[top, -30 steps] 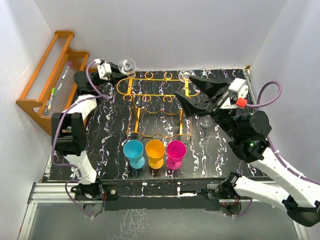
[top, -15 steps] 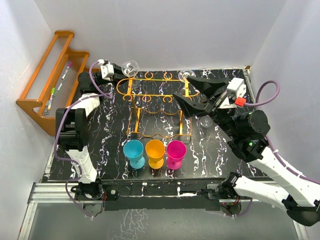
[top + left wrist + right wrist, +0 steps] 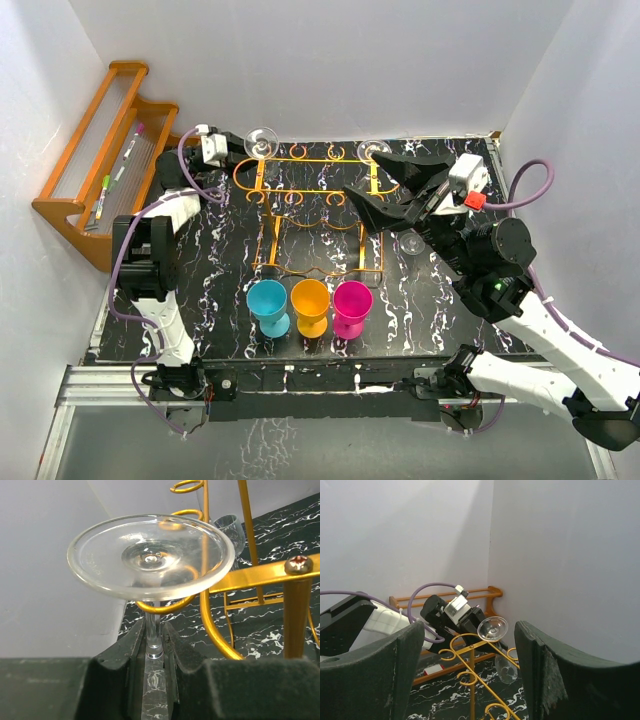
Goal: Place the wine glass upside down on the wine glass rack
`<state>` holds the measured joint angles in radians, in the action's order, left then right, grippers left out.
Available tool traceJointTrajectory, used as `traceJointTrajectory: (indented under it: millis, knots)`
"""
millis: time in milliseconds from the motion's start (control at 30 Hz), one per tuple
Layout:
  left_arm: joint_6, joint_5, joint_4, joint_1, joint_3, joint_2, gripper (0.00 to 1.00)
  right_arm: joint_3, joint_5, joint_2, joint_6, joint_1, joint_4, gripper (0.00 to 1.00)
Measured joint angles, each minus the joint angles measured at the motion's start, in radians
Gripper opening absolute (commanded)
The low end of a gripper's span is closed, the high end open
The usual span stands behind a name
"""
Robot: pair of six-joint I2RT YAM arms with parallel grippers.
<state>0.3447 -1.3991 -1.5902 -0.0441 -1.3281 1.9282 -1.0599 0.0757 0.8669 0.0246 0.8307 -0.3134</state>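
Three clear glasses (back-left glass (image 3: 262, 140), back-right glass (image 3: 373, 150), right-side glass (image 3: 411, 242)), three cups by the table's (image 3: 420, 320) near edge (blue cup (image 3: 268, 303), orange cup (image 3: 311, 302), pink cup (image 3: 352, 303)), one rack (image 3: 320, 159), one shelf (image 3: 128, 70), two pens on it (pink pen (image 3: 131, 145), green pen (image 3: 103, 188)).

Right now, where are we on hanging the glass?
Done: one glass looks hung foot-up at the rack's far right corner. In hand: left claw grips a second glass by its stem, inverted, at the far-left ring slot. Left: seat it and release. Right claw is open, empty.
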Motion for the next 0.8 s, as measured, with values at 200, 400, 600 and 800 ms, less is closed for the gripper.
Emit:
traceJointTrajectory:
  millis: [200, 400, 600, 800]
  knots:
    - [0.007, -0.020, -0.004, 0.000, 0.035, 0.000, 0.00, 0.000, -0.007, 0.000, 0.002, 0.000, -0.001, 0.75]
    - [0.006, -0.034, -0.004, 0.000, 0.043, 0.000, 0.08, 0.000, -0.014, 0.004, 0.004, 0.000, -0.003, 0.75]
    - [-0.010, -0.025, -0.013, 0.002, 0.075, 0.000, 0.41, 0.000, -0.019, 0.006, 0.010, 0.000, -0.003, 0.75]
    - [-0.042, -0.022, -0.019, 0.002, 0.119, 0.000, 0.51, 0.000, -0.060, 0.006, 0.022, 0.000, -0.004, 0.75]
